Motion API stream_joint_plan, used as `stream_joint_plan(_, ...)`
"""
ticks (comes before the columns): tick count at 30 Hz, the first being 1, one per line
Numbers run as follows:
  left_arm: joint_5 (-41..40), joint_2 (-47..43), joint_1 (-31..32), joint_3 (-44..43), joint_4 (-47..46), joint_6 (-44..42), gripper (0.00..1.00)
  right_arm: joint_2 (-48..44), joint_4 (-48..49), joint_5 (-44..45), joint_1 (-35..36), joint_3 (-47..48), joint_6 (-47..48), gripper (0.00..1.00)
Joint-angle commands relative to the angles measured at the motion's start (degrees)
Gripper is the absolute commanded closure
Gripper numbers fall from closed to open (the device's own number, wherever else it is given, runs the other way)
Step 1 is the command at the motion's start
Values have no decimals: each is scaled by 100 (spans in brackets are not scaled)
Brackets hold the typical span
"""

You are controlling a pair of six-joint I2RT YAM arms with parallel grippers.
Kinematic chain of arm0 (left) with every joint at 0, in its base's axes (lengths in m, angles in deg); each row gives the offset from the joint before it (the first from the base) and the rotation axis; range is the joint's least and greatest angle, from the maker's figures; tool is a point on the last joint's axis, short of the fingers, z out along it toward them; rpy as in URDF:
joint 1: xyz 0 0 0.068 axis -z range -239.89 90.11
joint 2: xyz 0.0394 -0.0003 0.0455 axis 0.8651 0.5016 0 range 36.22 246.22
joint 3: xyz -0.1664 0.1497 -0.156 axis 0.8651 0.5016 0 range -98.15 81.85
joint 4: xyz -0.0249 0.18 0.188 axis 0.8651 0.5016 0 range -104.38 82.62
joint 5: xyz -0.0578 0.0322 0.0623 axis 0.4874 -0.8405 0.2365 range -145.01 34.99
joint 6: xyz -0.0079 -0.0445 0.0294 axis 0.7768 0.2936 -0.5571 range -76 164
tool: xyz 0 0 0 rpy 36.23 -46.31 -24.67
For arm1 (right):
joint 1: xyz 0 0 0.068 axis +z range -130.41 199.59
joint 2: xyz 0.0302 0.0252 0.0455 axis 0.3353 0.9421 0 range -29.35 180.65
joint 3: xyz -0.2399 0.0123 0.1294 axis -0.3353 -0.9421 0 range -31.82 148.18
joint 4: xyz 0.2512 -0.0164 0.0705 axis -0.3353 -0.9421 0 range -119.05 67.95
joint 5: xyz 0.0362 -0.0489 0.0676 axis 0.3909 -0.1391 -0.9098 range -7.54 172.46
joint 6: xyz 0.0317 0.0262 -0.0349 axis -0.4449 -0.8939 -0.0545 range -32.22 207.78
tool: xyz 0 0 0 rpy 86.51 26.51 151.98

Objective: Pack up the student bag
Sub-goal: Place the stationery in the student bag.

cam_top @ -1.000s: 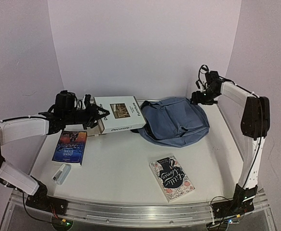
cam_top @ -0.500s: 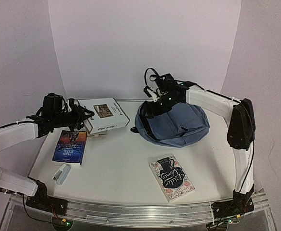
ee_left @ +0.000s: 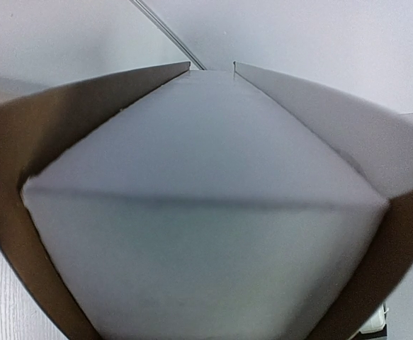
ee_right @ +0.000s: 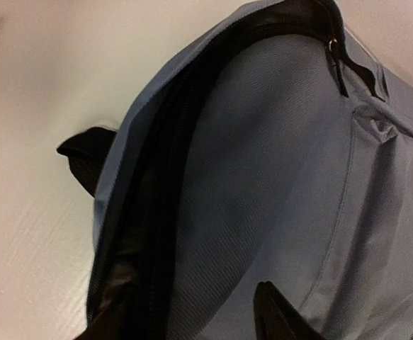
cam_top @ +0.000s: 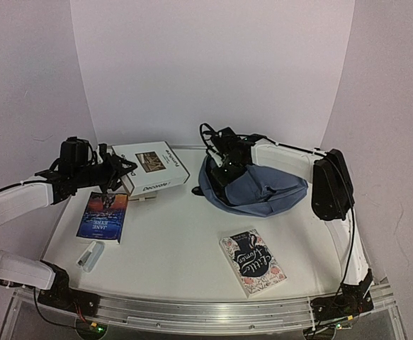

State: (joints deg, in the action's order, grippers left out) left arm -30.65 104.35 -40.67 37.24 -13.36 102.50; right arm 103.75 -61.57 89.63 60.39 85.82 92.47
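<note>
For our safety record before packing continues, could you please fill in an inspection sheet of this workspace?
Surface: white table, no spill seen.
Job's things: student bag lying at the back, right of centre, main zipper apparently open.
Clutter: Jane Eyre book, Little Women book and small white stapler-like item, lying flat, apart.
Grippers: left gripper shut on large white book; right gripper at the bag's opening, grip unclear.
Cables: black cable loops above the right wrist.
Surroundings: plain walls, nothing else seen.
</note>
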Motion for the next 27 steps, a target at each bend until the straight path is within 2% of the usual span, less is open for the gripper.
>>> stream_joint_plan(1, 154, -58, -44, -1, -302, -33, 90, -162, -29, 668, -28, 194, 277, 69)
stream_joint_plan(4, 271, -23, -49, 4, -384, -19, 90, -418, -28, 573, -27, 200, 379, 94)
stream_joint_plan(6, 413, 10, -49, 31, -536, -13, 90, -653, -29, 345, -26, 192, 473, 100)
stream_joint_plan(9, 787, 112, -47, 63, -914, 0, 90, -1033, -42, -47, -25, 196, 741, 100)
stream_joint_plan(16, 1517, 562, 17, 16, -1750, 131, 90, -1526, -90, -121, -52, 367, 1329, 100)
stream_joint_plan(21, 1599, 1144, 242, -132, -2166, 265, 91, -1654, -103, -180, -71, 651, 1394, 100)
stream_joint_plan(27, 1788, 2098, 360, -116, -3173, 773, 93, -1709, -108, -231, -80, 789, 1380, 100)
